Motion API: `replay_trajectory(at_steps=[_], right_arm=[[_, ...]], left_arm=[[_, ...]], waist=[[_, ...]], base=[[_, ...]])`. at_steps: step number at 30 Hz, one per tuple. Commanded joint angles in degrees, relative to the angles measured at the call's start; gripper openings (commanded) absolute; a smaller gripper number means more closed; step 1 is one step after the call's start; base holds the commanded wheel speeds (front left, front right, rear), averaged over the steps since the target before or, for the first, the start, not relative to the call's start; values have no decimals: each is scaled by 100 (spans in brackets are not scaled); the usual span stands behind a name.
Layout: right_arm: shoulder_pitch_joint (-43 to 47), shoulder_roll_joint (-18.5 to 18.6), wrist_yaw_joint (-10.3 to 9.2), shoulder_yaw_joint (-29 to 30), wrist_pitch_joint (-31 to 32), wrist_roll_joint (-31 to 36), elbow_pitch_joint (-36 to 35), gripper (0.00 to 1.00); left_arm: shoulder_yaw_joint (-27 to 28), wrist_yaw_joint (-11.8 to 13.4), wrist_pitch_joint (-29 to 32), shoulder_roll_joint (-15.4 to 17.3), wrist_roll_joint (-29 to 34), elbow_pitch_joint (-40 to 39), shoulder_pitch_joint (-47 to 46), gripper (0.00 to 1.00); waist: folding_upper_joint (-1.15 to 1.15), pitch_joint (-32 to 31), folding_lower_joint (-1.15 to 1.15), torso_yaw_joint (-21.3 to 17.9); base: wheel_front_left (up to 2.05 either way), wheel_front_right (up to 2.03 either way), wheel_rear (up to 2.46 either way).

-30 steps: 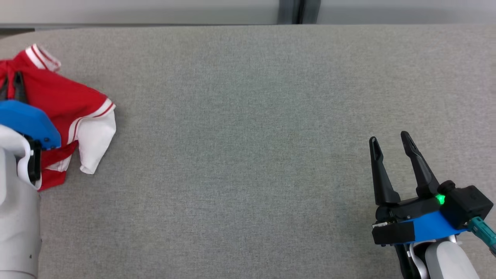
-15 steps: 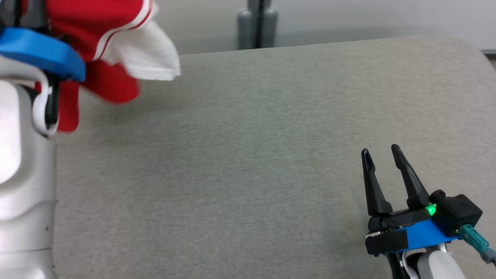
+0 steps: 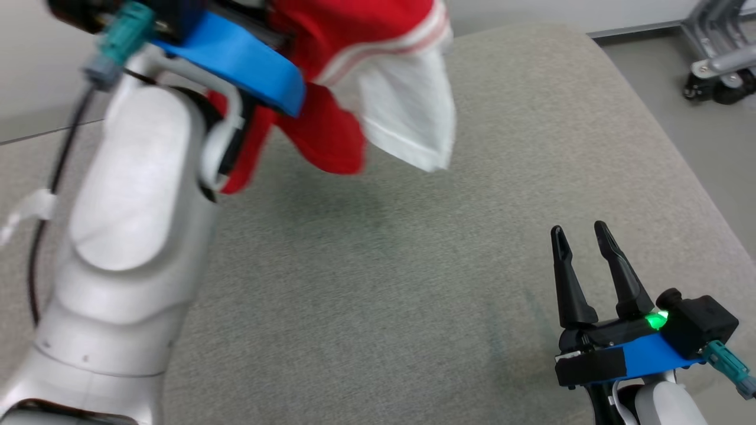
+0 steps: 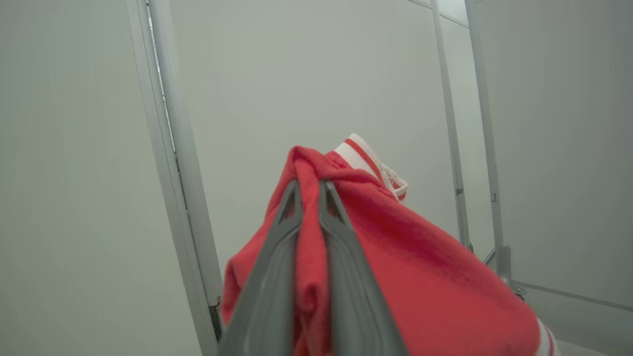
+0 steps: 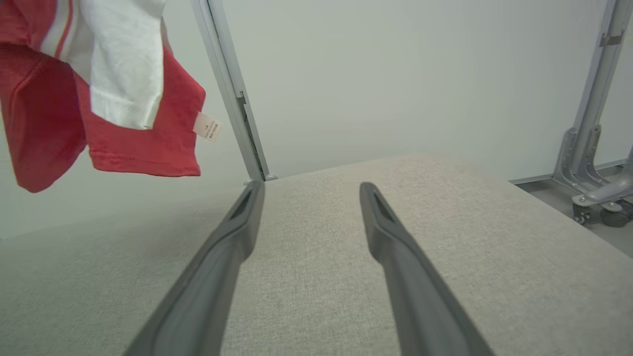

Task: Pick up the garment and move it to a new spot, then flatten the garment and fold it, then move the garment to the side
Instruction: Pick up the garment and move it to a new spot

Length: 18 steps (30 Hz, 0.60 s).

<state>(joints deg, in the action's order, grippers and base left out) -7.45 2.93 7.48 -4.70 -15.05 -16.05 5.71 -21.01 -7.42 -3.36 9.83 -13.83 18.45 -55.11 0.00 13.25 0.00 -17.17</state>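
Note:
The garment (image 3: 354, 65) is red with white, red-striped sleeves, and it hangs bunched in the air above the grey table (image 3: 413, 283) at the upper left of the head view. My left gripper (image 4: 309, 190) is shut on a fold of the garment (image 4: 395, 257), its fingers pinching the red cloth. From the right wrist view the garment (image 5: 99, 99) dangles at the upper left, a white sleeve in front and a small label at its hem. My right gripper (image 3: 579, 236) hovers open over the table's right part with nothing between its fingers; the same open gripper (image 5: 311, 190) points across the table.
The table's rounded right edge (image 3: 661, 136) drops to the floor. A metal frame on castors (image 3: 714, 71) stands on the floor at the far right. A grey wall post (image 5: 232, 94) rises behind the table. My pale left forearm (image 3: 136, 248) covers the left side.
The left gripper has lifted the garment off the table and carried it rightwards. The head camera has turned, so the whole picture has shifted. The right gripper stays open.

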Motion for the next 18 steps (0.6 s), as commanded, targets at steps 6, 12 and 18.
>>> replay_trajectory(at_steps=[6,12,18], right_arm=[[-50,-7,3,5,-20,-76,-9,100],[-63,-4,3,54,-21,-107,1,100],[-77,-3,3,65,-20,-83,69,100]], left_arm=[[-628,0,-203,-179,-207,574,389,0],[-1042,-1,-527,-314,-428,1392,1072,0],[-1196,34,-822,-369,-577,2251,1816,0]], waist=[[0,52,0,-190],[0,118,0,-147],[0,92,0,-49]], base=[[0,0,0],[0,0,0],[0,0,0]])
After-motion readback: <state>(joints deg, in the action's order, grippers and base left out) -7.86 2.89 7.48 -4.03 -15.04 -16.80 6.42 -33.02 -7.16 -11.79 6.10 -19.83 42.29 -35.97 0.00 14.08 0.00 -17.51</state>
